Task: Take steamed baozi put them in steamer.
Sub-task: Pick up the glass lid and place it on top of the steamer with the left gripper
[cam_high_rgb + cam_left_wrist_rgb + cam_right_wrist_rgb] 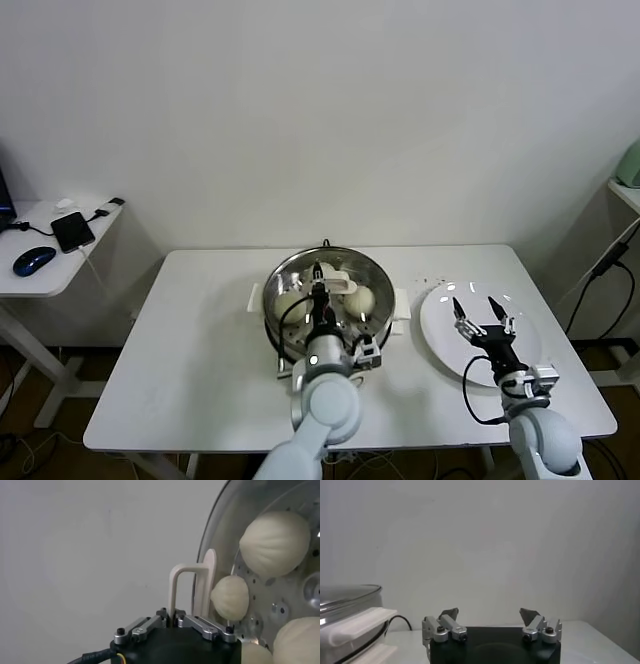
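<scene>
The steel steamer (276,335) stands on its white base at the table's middle. Through the glass lid (296,264) over it I see steamed baozi: one on the left (290,303) and one on the right (361,298). My left gripper (318,274) is above the steamer, shut on the lid's cream handle (335,271). In the left wrist view the gripper (173,614) clamps the handle (176,587), and several baozi (275,542) (230,597) (300,640) show on the perforated tray. My right gripper (478,309) hovers open and empty over the white plate (440,335).
The steamer's edge (345,600) and white side handle (355,625) show in the right wrist view beside the right gripper (490,612). A side desk (50,270) with a phone and mouse stands at the far left. A cable hangs at the right.
</scene>
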Motion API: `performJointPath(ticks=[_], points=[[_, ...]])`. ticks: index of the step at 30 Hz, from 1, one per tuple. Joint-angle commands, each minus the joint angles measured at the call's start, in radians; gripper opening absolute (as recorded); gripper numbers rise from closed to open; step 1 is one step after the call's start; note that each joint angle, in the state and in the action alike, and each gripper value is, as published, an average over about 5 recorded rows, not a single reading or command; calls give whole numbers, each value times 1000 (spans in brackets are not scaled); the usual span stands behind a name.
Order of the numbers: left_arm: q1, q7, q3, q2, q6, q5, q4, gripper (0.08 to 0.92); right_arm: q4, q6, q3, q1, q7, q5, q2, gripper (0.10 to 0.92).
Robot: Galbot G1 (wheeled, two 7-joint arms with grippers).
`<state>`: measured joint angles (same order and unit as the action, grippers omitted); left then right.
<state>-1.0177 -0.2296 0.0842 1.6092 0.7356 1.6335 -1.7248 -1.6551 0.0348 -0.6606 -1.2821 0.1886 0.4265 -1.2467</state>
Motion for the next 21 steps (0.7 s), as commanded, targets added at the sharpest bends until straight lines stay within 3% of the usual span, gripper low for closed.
performJointPath(ticks=[1, 21], points=[[-5, 34, -8, 49, -5, 14, 8, 162, 1, 2, 1, -1, 0, 0, 0, 823], [-19, 17, -14, 43, -34, 34, 1, 162, 1, 2, 9, 2, 1, -5, -7, 823]])
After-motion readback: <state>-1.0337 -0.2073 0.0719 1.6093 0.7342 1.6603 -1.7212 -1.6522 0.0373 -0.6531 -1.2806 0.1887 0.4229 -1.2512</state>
